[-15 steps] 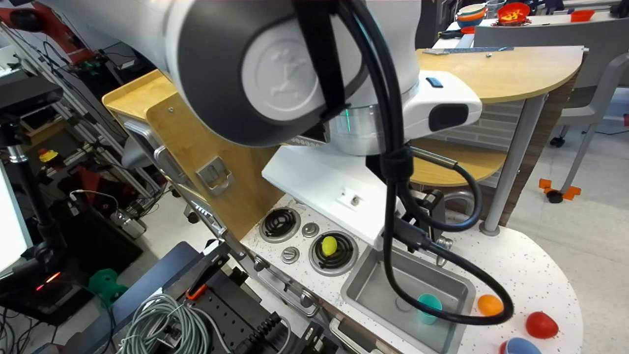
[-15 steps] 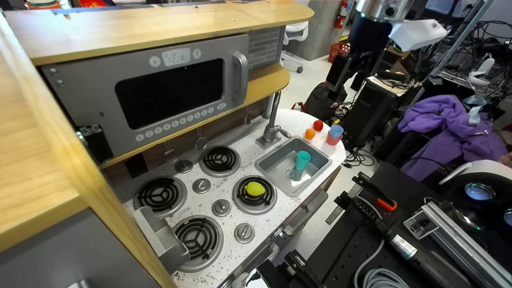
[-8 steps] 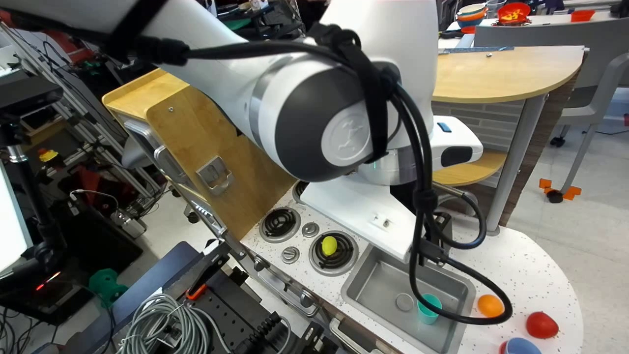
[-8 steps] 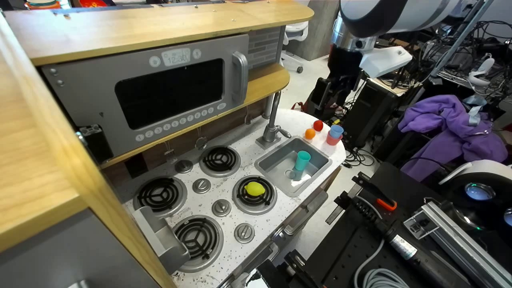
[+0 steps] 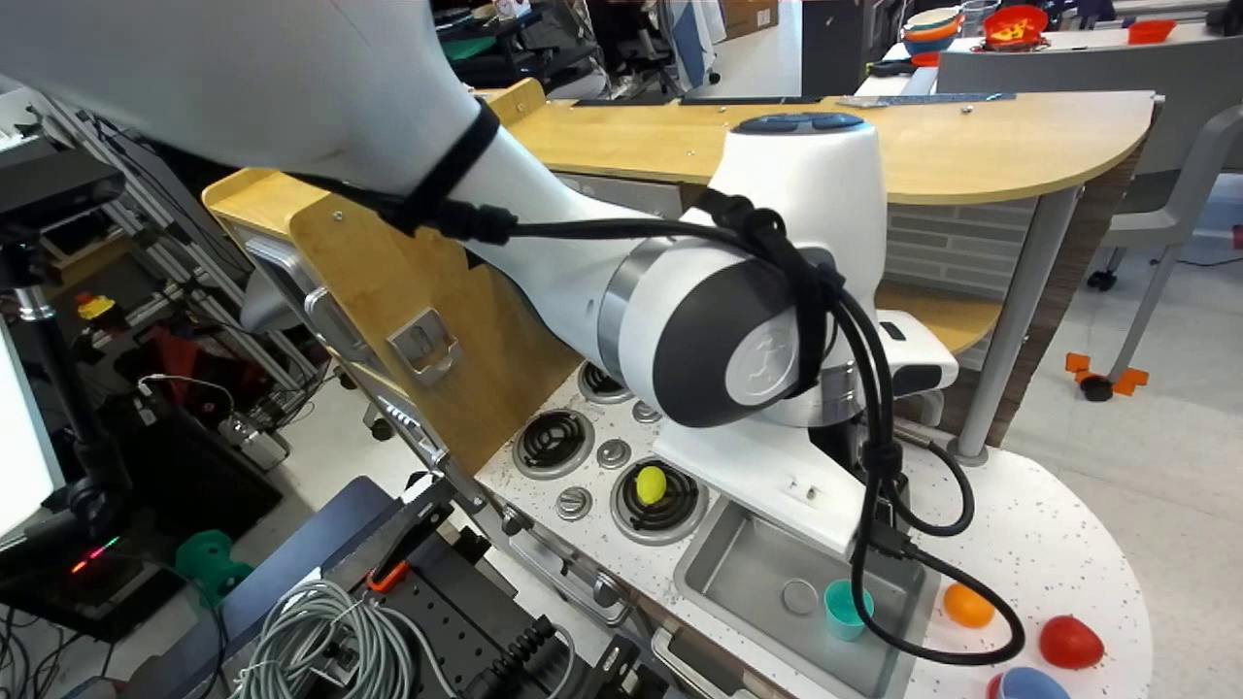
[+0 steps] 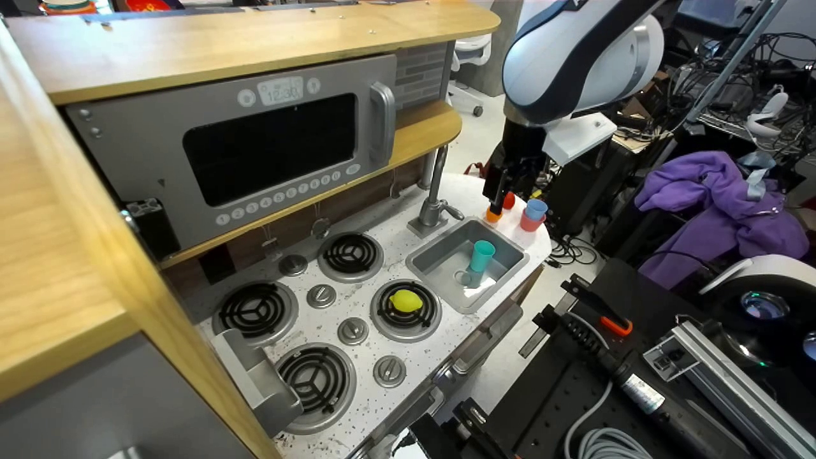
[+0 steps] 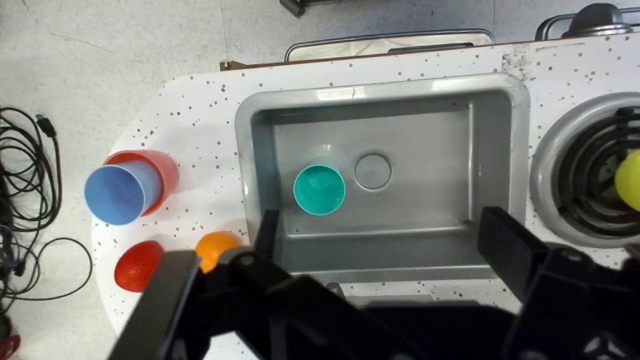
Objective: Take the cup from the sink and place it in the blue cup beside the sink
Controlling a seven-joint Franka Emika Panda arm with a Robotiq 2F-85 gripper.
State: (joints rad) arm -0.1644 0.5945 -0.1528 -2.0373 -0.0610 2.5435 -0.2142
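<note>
Gaping wide and unloaded, the black two-fingered gripper [image 7: 382, 230] is shown in the wrist view, the grey metal rectangular sink [image 7: 430, 160] framed between its fingers [image 7: 510, 250]. In it, the teal-green plastic cup [image 7: 319, 191] is stood upright; outside, the light-blue plastic cup [image 7: 117, 194] is nested in a red plastic cup [image 7: 168, 172]. In an exterior view, the orange round piece [image 6: 489, 217] is partly hidden by the gripper. In the other exterior view, it is almost fully visible.

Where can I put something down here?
There's room in the sink, between its drain and the wall nearest the lemon, and on the counter, between sink and red cup. The counter's rounded end is crowded: blue cup inside the red one, red fruit and orange nearby.
</note>
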